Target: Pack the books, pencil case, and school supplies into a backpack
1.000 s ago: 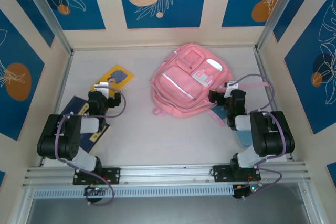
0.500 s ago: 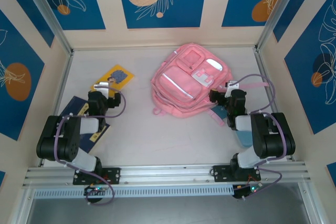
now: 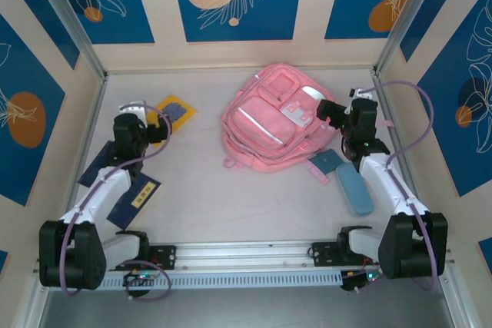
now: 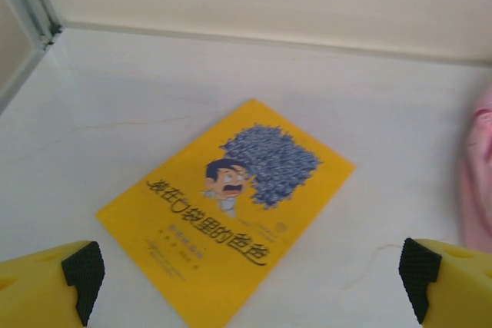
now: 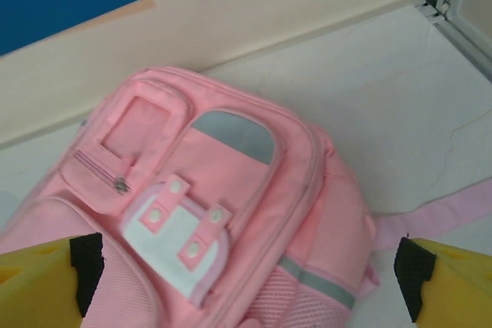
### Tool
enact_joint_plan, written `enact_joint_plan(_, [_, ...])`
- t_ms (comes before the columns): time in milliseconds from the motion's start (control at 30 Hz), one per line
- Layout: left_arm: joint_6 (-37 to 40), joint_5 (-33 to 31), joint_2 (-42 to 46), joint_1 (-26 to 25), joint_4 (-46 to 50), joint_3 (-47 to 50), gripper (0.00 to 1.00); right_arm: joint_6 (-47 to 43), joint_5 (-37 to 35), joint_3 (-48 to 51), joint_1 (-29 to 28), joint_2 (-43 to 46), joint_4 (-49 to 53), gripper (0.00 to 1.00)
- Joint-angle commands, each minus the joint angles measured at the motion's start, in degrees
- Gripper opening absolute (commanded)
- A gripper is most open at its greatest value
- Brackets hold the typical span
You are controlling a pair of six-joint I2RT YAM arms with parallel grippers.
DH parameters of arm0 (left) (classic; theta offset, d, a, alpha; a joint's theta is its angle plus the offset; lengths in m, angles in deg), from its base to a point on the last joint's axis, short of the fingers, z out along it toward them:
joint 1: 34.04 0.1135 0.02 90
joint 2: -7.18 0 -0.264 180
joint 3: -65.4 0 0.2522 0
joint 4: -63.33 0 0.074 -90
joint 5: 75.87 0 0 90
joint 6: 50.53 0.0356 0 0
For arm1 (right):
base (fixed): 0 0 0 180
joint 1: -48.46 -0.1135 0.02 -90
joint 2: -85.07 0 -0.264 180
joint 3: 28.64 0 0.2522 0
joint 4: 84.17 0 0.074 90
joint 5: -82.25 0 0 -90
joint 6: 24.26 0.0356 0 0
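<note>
Finding the backpack (image 3: 265, 128) lying flat near the far edge of the surface, a little right of the middle, with front pockets and white patch facing up. Not seeing any open compartment on it, neither in the top view nor in the right wrist view, so judging the opening step as not yet done.

Noting everything else lying outside of it:
- the pencil case (image 3: 356, 188) close to the right edge, on the near side of the backpack and apart from it
- the yellow book (image 3: 175, 109) toward the far left corner
- the navy book (image 3: 140, 196) along the left edge, closer to the near side, partly hidden under the left arm
- a small teal item (image 3: 324, 163) just beside the near right corner of the backpack, not managing to identify it

Judging, therefore, the whole packing as remaining to do.

Reaching forward with both arms, away from the near edge. Holding the left pincer (image 4: 247, 286) above the near end of the yellow book and tilted down toward it, fingers spread wide with nothing between them. Holding the right pincer (image 5: 247, 270) over the far right part of the backpack, near the grey-topped pocket, likewise spread wide and empty. Not appearing to touch the fabric, as far as possible to tell.
</note>
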Motion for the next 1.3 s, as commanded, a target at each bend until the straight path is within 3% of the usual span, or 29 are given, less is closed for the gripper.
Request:
enact_joint_plan(0, [-4.70, 7.20, 1.34, -0.31, 14.81, -4.28, 1.00, 7.69, 7.78, -7.87, -0.42, -4.55, 19.09, 0.99])
enact_joint_plan(133, [-6.65, 12.75, 0.79, -0.49, 22.04, -9.27, 1.00, 8.94, 15.52, -19.54, -2.16, -15.34, 26.66, 0.95])
enact_joint_plan(200, [-8.23, 12.24, -0.25, -0.49, 25.25, -11.38, 1.00, 8.36, 17.61, -26.08, -4.64, -21.99, 29.18, 0.91])
enact_joint_plan(667, [-12.30, 16.46, -0.89, -0.63, 29.74, -11.60, 1.00, 11.82, 15.66, -62.06, -22.91, -57.44, 38.22, 0.83])
enact_joint_plan(833, [-12.32, 15.74, -0.16, -0.73, 31.62, -11.06, 1.00, 9.36, 17.77, -68.36, -26.46, -64.97, 40.88, 0.82])
enact_joint_plan(1167, [-13.43, 15.45, 1.95, -0.67, 31.77, -10.00, 1.00, 8.78, 37.56, -68.79, -38.42, -69.50, 33.77, 0.78])
enact_joint_plan(1267, [-13.97, 17.25, 1.54, -0.85, 31.79, -10.04, 1.00, 10.19, 39.99, -70.49, -38.41, -68.14, 34.63, 0.71])
